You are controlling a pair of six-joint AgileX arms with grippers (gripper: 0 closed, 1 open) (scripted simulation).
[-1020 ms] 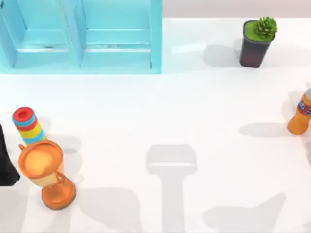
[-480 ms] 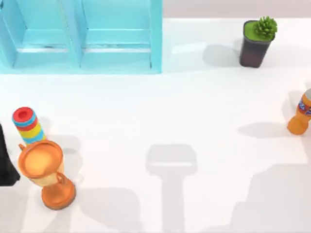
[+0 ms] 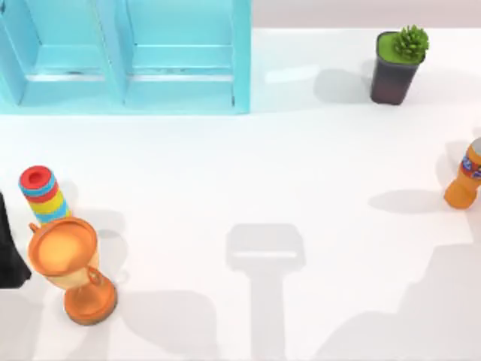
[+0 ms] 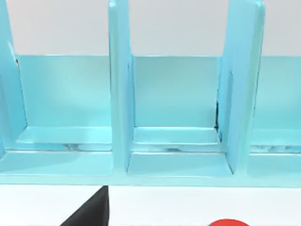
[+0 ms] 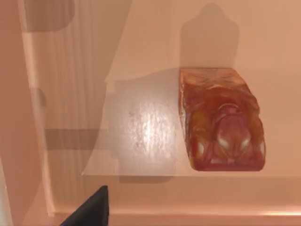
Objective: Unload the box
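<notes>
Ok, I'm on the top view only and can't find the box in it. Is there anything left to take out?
Observer: Yes. The right wrist view looks down into the box, and one reddish toy car lies on its floor.
Operator: Is it jammed against a side?
Observer: It lies flat, apart from the one box wall that the right wrist view shows.
Operator: And what is the left wrist camera facing?
Observer: The front of the cyan shelf; the compartments it faces hold nothing.
</notes>
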